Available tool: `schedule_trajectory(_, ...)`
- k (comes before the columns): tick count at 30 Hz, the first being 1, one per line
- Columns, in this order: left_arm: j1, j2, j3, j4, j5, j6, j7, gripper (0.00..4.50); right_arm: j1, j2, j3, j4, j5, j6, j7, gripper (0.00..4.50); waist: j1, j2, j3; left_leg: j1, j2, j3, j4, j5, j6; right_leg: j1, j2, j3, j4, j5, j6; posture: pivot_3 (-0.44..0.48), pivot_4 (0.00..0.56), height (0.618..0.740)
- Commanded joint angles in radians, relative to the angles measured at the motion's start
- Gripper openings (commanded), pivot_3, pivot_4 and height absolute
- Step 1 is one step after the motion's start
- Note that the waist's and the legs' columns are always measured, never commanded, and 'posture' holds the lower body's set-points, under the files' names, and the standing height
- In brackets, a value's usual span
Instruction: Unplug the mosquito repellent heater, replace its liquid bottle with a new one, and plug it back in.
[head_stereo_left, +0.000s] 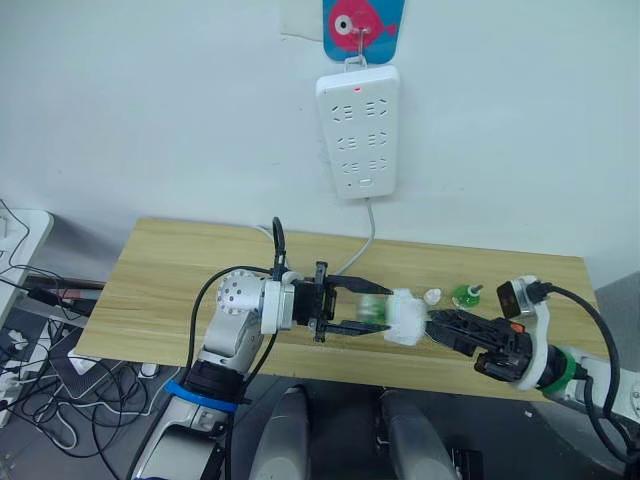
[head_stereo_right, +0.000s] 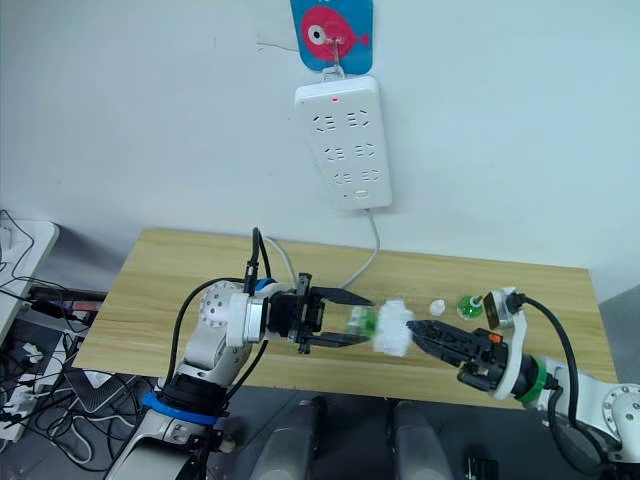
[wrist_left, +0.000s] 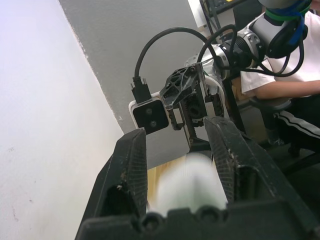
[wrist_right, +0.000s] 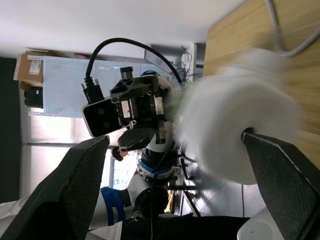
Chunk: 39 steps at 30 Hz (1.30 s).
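Both claws meet over the front edge of the wooden table (head_stereo_left: 170, 270). The left gripper (head_stereo_left: 372, 306) has its two black fingers partly open, one above and one below the green-tinted liquid bottle (head_stereo_left: 372, 308), bracketing it; whether the pads actually press on it I can't tell. From the left wrist view, the fingers (wrist_left: 131, 170) stand partly apart with a blurred white shape between them.

The bottle joins straight into the mosquito repellent heater (head_stereo_left: 407, 318), the small white rounded unit hanging in the air well above the table's near edge, off the wall strip. The right gripper (head_stereo_left: 440, 325) reaches in from the other side, its black fingers at the heater's far end; in the right wrist view they stand wide apart, one finger touching the smeared white body (wrist_right: 245, 145), so a firm hold isn't certain.

Just behind the heater on the table sit a small white cap (head_stereo_left: 432, 296) and a second green bottle (head_stereo_left: 465, 295), close to the right arm. Up on the wall hangs the white power strip (head_stereo_left: 357, 130), red light on, under a blue fish hook (head_stereo_left: 362, 25), its cable (head_stereo_left: 368, 240) dropping to the table. Cables tangle on the floor (head_stereo_left: 30, 390) at left. A seated person (wrist_left: 280, 95) is partly cut off in the left wrist view.
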Motion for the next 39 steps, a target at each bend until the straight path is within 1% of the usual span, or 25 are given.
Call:
schedule_trajectory(1, 0.0, -0.005, -0.004, -0.038, -0.017, 0.001, 0.004, 2.16, 0.004, 0.01, -0.01, -0.002, 0.026, 0.012, -0.003, 4.46, 0.0, 0.0, 0.0, 0.0, 0.0, 0.0, 0.0, 0.0, 0.0, 0.0, 0.0, 0.0, 0.0, 0.0, 0.0, 0.167, 0.319, 0.74)
schedule_trajectory(4, 0.004, 0.006, -0.001, -0.025, -0.008, 0.003, 0.001, 2.16, 0.002, 0.027, -0.021, -0.004, 0.026, 0.006, -0.014, 4.46, 0.0, 0.0, 0.0, 0.0, 0.0, 0.0, 0.0, 0.0, 0.0, 0.0, 0.0, 0.0, 0.0, 0.0, 0.0, 0.165, 0.32, 0.74)
schedule_trajectory(8, 0.002, 0.024, 0.018, 0.059, 0.033, -0.007, 0.025, 2.16, 0.011, 0.051, -0.033, -0.012, 0.026, -0.022, -0.091, 4.46, 0.0, 0.0, 0.0, 0.0, 0.0, 0.0, 0.0, 0.0, 0.0, 0.0, 0.0, 0.0, 0.0, 0.0, 0.0, 0.157, 0.323, 0.74)
schedule_trajectory(12, 0.01, 0.04, 0.013, 0.077, 0.039, -0.023, 0.012, 2.16, 0.017, 0.043, -0.05, -0.004, 0.026, -0.013, -0.111, 4.46, 0.0, 0.0, 0.0, 0.0, 0.0, 0.0, 0.0, 0.0, 0.0, 0.0, 0.0, 0.0, 0.0, 0.0, 0.0, 0.155, 0.324, 0.74)
schedule_trajectory(17, 0.008, 0.033, 0.005, 0.077, 0.054, -0.012, 0.045, 2.16, 0.002, 0.047, -0.062, 0.004, 0.026, -0.017, -0.144, 4.46, 0.0, 0.0, 0.0, 0.0, 0.0, 0.0, 0.0, 0.0, 0.0, 0.0, 0.0, 0.0, 0.0, 0.0, 0.0, 0.155, 0.32, 0.74)
schedule_trajectory(21, 0.007, 0.045, 0.012, 0.078, 0.065, 0.013, 0.07, 2.16, 0.0, 0.039, -0.067, 0.006, 0.026, -0.013, -0.158, 4.46, 0.0, 0.0, 0.0, 0.0, 0.0, 0.0, 0.0, 0.0, 0.0, 0.0, 0.0, 0.0, 0.0, 0.0, 0.0, 0.155, 0.32, 0.74)
schedule_trajectory(24, 0.012, 0.059, 0.021, 0.071, 0.067, 0.048, 0.099, 2.7, 0.003, 0.038, -0.071, 0.006, 0.026, -0.012, -0.161, 4.5, 0.0, 0.0, 0.0, 0.0, 0.0, 0.0, 0.0, 0.0, 0.0, 0.0, 0.0, 0.0, 0.0, 0.0, 0.0, 0.163, 0.317, 0.74)
schedule_trajectory(29, 0.064, 0.133, 0.061, -0.039, 0.054, 0.241, 0.231, 4.38, 0.001, -0.001, -0.05, -0.056, 0.026, -0.032, -0.179, 4.5, -0.003, 0.0, 0.0, 0.0, 0.001, 0.0, -0.001, 0.0, 0.0, -0.001, 0.0, 0.001, 0.0, 0.0, 0.0, 0.171, 0.308, 0.74)
schedule_trajectory(30, 0.078, 0.151, 0.07, -0.064, 0.047, 0.28, 0.251, 4.46, -0.003, -0.013, -0.045, -0.069, 0.026, -0.037, -0.182, 4.5, -0.003, 0.0, 0.0, 0.0, 0.001, 0.0, -0.001, 0.0, 0.0, -0.001, 0.0, 0.001, 0.0, 0.0, 0.0, 0.171, 0.308, 0.74)
schedule_trajectory(33, 0.123, 0.213, 0.111, -0.135, 0.021, 0.423, 0.315, 4.46, -0.013, -0.05, -0.024, -0.108, 0.026, -0.062, -0.21, 4.5, -0.001, 0.0, 0.0, 0.0, 0.001, -0.002, -0.001, 0.0, 0.0, 0.0, 0.0, 0.001, 0.0, 0.0, 0.0, 0.179, 0.305, 0.74)
schedule_trajectory(34, 0.133, 0.227, 0.124, -0.153, 0.013, 0.461, 0.336, 4.46, -0.016, -0.059, -0.018, -0.117, 0.026, -0.072, -0.221, 4.5, -0.001, 0.0, 0.0, 0.0, 0.001, -0.002, -0.001, 0.0, 0.0, 0.0, 0.0, 0.001, 0.0, 0.0, 0.0, 0.196, 0.299, 0.74)
schedule_trajectory(39, 0.192, 0.288, 0.196, -0.256, -0.031, 0.661, 0.466, 4.46, -0.051, -0.103, 0.03, -0.179, 0.026, -0.134, -0.325, 4.5, 0.0, 0.0, 0.0, 0.0, 0.001, -0.001, -0.001, 0.0, 0.0, 0.0, -0.001, 0.001, 0.0, 0.0, 0.0, 0.208, 0.295, 0.74)
